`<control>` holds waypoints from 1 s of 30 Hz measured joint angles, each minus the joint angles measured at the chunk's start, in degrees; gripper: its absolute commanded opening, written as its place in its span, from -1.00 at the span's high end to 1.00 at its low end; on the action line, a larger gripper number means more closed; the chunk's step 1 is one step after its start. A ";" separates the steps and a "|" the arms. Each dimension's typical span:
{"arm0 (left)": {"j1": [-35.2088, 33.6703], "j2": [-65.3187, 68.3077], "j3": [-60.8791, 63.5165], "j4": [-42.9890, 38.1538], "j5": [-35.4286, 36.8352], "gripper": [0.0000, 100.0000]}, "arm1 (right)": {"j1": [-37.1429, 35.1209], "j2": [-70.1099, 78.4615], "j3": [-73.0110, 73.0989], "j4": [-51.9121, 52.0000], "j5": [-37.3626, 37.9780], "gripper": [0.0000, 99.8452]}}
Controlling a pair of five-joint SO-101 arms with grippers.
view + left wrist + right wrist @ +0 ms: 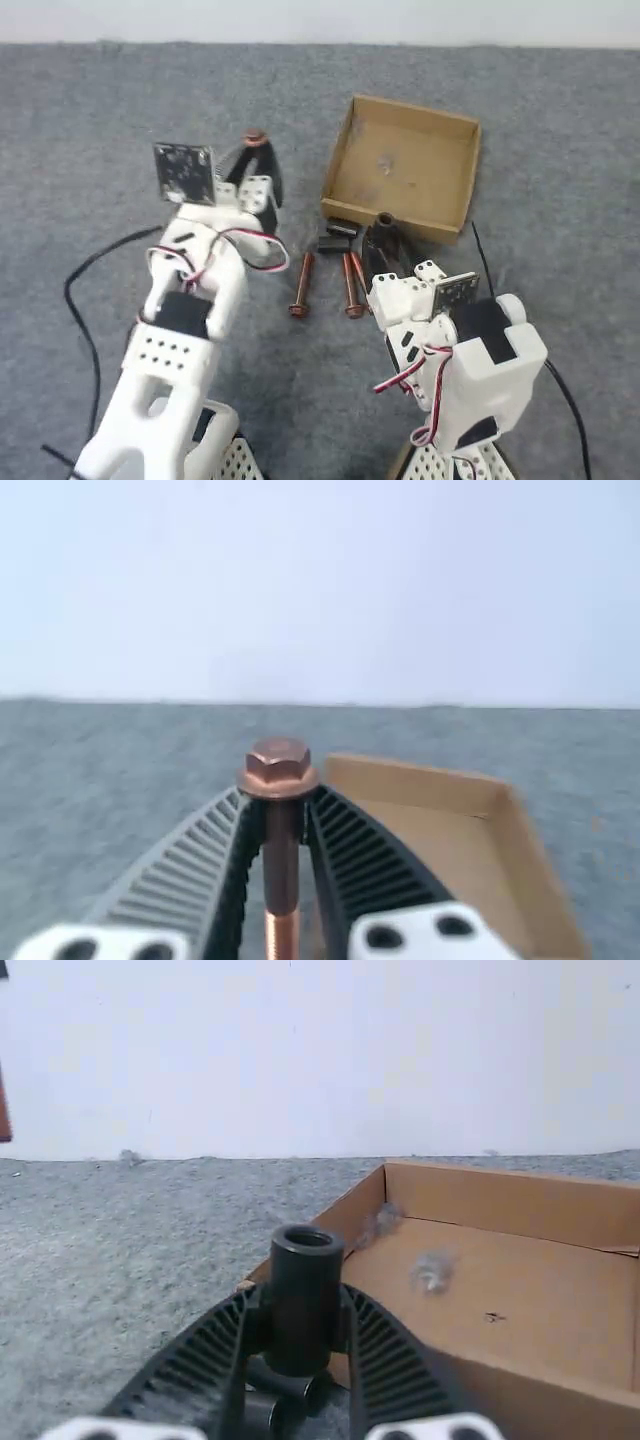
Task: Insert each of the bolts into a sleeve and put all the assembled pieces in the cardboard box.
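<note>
**1. L arm.** The left gripper (282,815) is pinched on a bolt (277,768). The jaws bear on the shank directly under the flanged hex head. The head stands proud of the tips and the shank runs back between the jaws. In the high view this unit sits at approx. 11 o'clock from the two loose bolts (302,285).

**2. R arm.** The right gripper (300,1312) is pinched on a sleeve (303,1260), held mid-body with the bore end up and unobstructed. It sits at approx. 1 o'clock from the loose bolts, just short of the near wall of the cardboard box (412,108).

**3. Stock.** The loose bolts lie side by side on the carpet (560,120), heads toward 6 o'clock. The loose sleeves (338,236) lie at 12–1 o'clock from them, next to the box wall. No assemblies are visible in the box.

**4. Handling (est.).**
- Bolt: prob. metal, rigid and dense for its size. The round shank may pivot in the jaws. Grip close under the head and leave the thread end free. As held now, the thread end looks free of the jaws, so a regrip should not be req'd.
- Sleeve: rigid, smooth and light, and it rolls if dropped. Grip across the dia. at mid-length and keep the bore clear.
</note>
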 measured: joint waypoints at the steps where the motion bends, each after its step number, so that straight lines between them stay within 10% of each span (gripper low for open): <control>1: 1.23 -0.97 0.18 0.00 0.00 0.98 | 0.00 0.00 0.00 0.00 0.00 0.99; 30: 14.86 7.03 0.18 -14.77 0.00 0.98 | -1.93 0.00 -0.44 1.41 2.55 0.99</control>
